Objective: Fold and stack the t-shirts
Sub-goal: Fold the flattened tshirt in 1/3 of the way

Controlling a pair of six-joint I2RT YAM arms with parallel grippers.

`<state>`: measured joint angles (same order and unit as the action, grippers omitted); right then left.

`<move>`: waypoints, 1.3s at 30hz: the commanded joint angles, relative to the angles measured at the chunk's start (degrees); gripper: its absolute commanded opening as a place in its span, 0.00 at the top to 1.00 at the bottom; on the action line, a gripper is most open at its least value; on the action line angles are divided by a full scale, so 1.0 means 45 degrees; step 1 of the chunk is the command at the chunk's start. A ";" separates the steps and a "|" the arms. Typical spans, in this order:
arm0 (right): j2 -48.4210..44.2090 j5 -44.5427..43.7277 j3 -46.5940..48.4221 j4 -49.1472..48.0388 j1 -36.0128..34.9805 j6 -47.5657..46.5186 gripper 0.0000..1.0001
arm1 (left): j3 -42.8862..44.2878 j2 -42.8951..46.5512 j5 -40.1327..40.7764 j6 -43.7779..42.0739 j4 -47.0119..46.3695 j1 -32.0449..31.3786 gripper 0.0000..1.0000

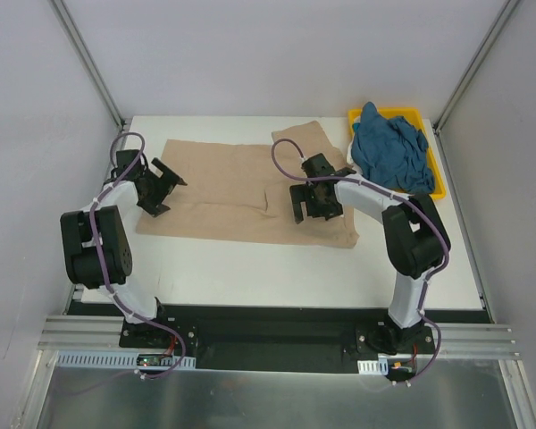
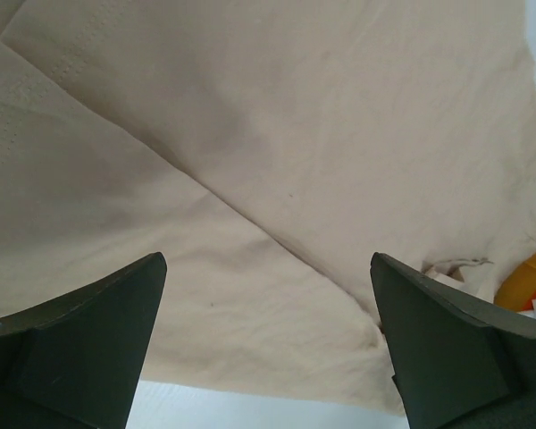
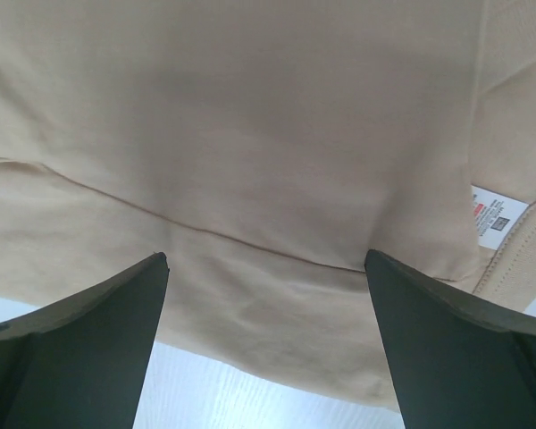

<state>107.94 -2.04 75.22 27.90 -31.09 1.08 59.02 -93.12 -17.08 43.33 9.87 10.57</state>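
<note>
1. Two t-shirts, two grippers and one tray, all on or over one white desk (image 1: 250,268).
2. The tan t-shirt (image 1: 232,192) lies spread flat across the middle of the desk. It forms a wide, roughly rectangular sheet, with one sleeve sticking out toward the far right.
3. Its cloth is soft and matte, with shallow creases and a fine fold line running across it.
4. A small white label (image 3: 493,213) with red and black print sits by the neck edge, seen from the right wrist.
5. The teal t-shirt (image 1: 389,152) is a crumpled, deeply wrinkled heap inside the yellow tray (image 1: 402,112) at the far right corner. The tray is rigid, rectangular and glossy.
6. The left gripper (image 1: 163,189) hangs over the tan shirt's left edge, jaws spread wide and grasping nothing.
7. The right gripper (image 1: 302,189) hovers over the shirt's right half, likewise released, with bare cloth showing between its dark, wedge-shaped fingers (image 3: 80,331).
</note>
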 commanded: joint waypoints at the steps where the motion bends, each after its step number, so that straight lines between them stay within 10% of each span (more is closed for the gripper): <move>1: 0.0154 -0.0620 -0.0113 0.0597 0.0073 -0.0065 0.04 | 0.0360 -0.1121 0.0024 -0.0371 0.0170 0.0093 0.01; 39: -0.5235 0.0239 -0.6657 0.2139 -0.3950 0.3588 0.04 | -0.7961 0.8719 0.4950 0.1386 0.5541 0.1050 0.01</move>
<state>86.91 -4.23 47.90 29.34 -48.29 14.63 26.26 -57.12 0.62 48.62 24.01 14.37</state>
